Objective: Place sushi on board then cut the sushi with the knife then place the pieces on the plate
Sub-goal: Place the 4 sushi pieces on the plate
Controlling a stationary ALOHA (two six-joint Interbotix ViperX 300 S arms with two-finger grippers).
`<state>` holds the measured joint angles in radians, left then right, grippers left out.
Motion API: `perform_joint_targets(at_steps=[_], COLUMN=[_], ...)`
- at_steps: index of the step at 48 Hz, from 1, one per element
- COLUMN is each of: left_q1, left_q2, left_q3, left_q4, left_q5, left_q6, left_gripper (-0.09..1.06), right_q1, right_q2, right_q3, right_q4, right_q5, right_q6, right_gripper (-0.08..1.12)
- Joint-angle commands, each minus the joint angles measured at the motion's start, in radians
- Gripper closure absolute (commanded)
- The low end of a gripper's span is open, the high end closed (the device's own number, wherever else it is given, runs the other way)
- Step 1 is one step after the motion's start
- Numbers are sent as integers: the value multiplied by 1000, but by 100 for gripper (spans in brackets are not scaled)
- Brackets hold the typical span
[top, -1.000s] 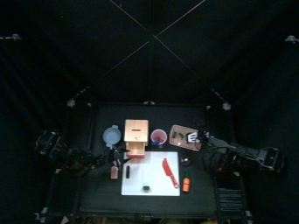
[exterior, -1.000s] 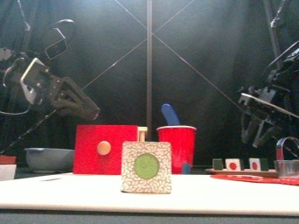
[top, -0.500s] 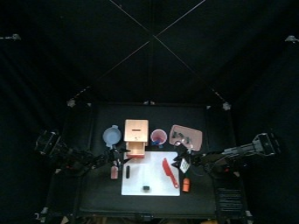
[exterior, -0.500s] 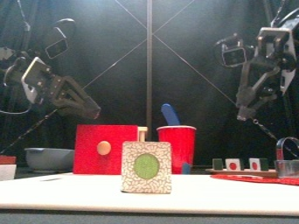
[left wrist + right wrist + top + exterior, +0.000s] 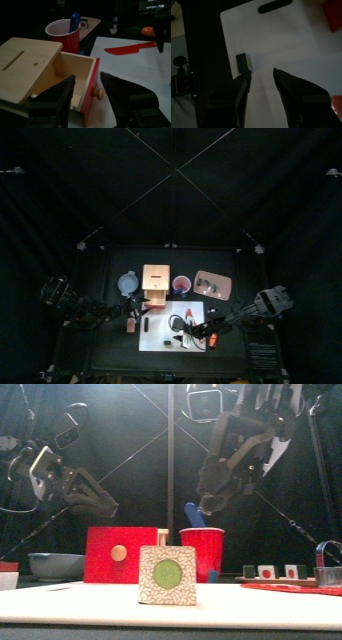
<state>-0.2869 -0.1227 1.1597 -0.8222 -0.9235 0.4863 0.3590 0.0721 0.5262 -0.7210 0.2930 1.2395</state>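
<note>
Swung in from the tabletop's right edge, the right tool [image 5: 262,75], jaws apart, hovers over the white board [image 5: 291,45]; the sushi [image 5: 243,61] stands near its front edge, beside one jaw. Centre over it before descending.

Black jointed arms [image 5: 60,479], draped with cables, bear pale cross-plates above the dark-jawed left gripper [image 5: 87,76] and right gripper [image 5: 262,71].
</note>
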Motion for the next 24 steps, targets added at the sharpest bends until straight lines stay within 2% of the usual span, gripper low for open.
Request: perform_joint_targets(at_steps=[1, 24], left_q1=[5, 3], left_q2=[-6, -6], left_q3=[-14, -12], left_q4=[2, 2], left_q5=[-5, -3], left_q6=[3, 2], left_gripper=[14, 14], right_q1=[11, 38], right_q2=[41, 150], right_q3=[-78, -140], right_q4=[-38, -48], right_q5=[-5, -37], right_q6=[0, 2], right_gripper=[26, 26])
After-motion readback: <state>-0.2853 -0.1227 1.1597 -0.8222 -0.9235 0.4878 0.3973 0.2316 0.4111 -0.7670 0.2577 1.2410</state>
